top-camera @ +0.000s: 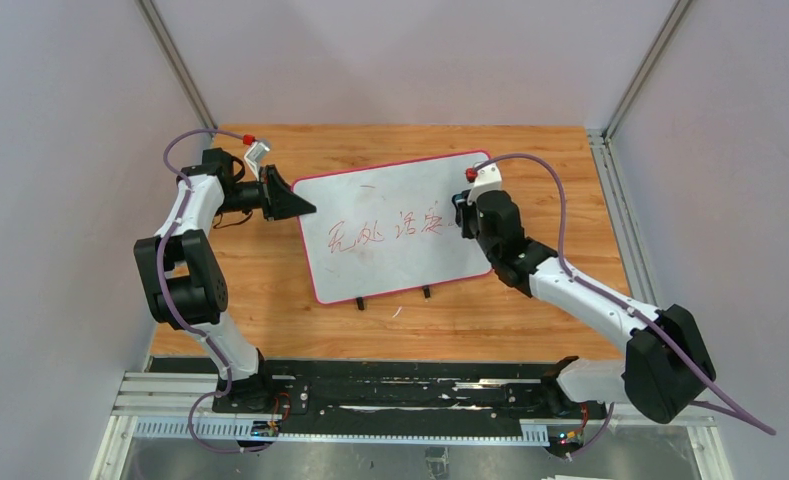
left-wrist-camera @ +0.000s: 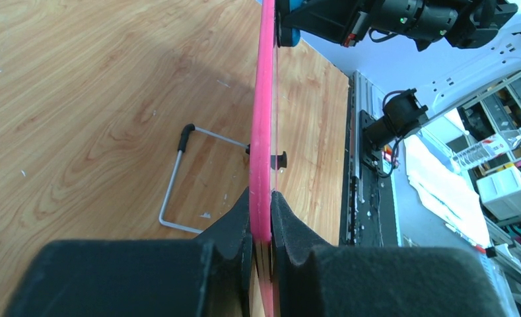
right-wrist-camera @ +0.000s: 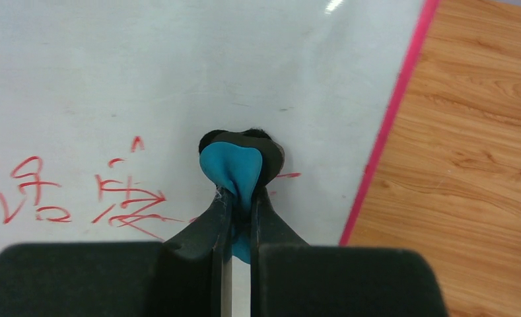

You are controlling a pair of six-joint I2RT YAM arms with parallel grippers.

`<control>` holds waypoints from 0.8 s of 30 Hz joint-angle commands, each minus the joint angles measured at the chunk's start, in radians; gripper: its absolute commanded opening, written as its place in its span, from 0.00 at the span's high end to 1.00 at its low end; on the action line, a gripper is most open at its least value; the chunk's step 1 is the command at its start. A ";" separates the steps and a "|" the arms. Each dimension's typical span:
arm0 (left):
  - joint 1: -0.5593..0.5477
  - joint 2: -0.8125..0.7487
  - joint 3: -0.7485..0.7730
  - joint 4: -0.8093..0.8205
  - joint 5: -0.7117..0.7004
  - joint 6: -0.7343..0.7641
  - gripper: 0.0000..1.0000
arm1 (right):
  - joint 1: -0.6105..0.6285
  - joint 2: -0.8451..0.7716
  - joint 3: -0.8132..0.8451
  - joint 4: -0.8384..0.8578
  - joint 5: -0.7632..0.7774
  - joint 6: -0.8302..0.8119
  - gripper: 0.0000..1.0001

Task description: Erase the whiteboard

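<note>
The whiteboard (top-camera: pixel 390 215), white with a pink-red border, is propped up above the wooden table with red handwriting (top-camera: pixel 385 228) across its middle. My left gripper (top-camera: pixel 305 209) is shut on the board's left edge; in the left wrist view the pink border (left-wrist-camera: pixel 263 132) runs edge-on between the black pads (left-wrist-camera: pixel 290 221). My right gripper (top-camera: pixel 460 215) is shut on a small blue eraser (right-wrist-camera: pixel 234 170), which presses on the board at the right end of the red writing (right-wrist-camera: pixel 122 201). In the top view the eraser is hidden under the right wrist.
Two small black feet (top-camera: pixel 360 301) stick out at the board's near edge. A bent wire stand (left-wrist-camera: pixel 175 181) shows under the board in the left wrist view. Wooden tabletop (top-camera: pixel 270 290) surrounds the board; a black rail (top-camera: pixel 400 390) runs along the near edge.
</note>
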 commanded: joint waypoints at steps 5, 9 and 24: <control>0.001 0.011 0.025 0.048 -0.086 0.096 1.00 | -0.150 -0.047 -0.048 -0.017 0.028 -0.020 0.99; 0.001 0.012 0.025 0.048 -0.086 0.096 1.00 | -0.157 -0.053 -0.051 -0.014 0.004 -0.017 0.99; 0.001 0.006 0.028 0.042 -0.087 0.099 1.00 | 0.052 -0.038 -0.051 0.024 -0.008 0.056 0.99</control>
